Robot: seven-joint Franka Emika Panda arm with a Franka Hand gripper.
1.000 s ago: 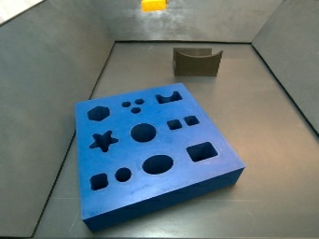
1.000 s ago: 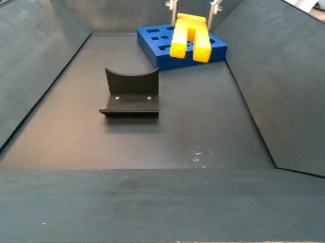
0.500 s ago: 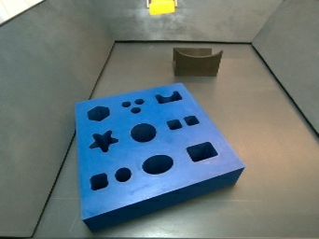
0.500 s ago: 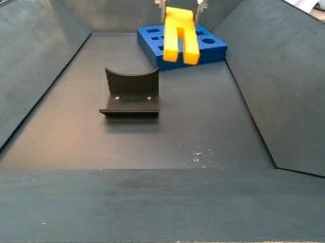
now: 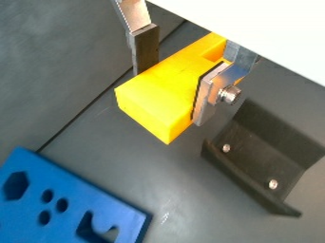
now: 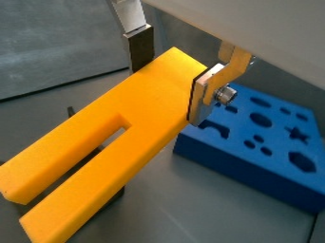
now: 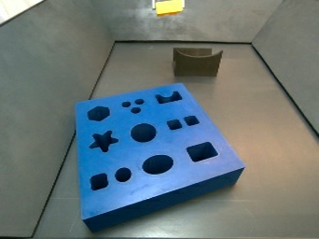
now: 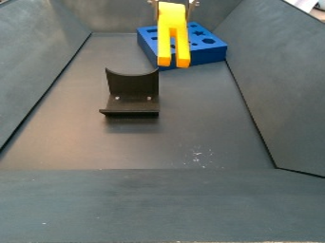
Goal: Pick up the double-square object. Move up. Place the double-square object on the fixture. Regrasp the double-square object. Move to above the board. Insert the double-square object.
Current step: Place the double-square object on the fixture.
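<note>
The gripper [image 5: 181, 78] is gripping the double-square object [image 6: 108, 152] aloft, well above the floor, apparently mid move sideways; next it likely needs lowering onto the fixture [image 8: 129, 91], near the board [image 7: 156, 151].

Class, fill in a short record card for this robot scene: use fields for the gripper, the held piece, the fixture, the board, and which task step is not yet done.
gripper: gripper raised above the floor, shut on the double-square object
held piece: double-square object, yellow-orange, clamped at one end between the fingers
fixture: fixture on the floor, nothing on it
board: board, blue, flat on the floor, all visible holes unfilled
step not yet done: placing the double-square object on the fixture
</note>
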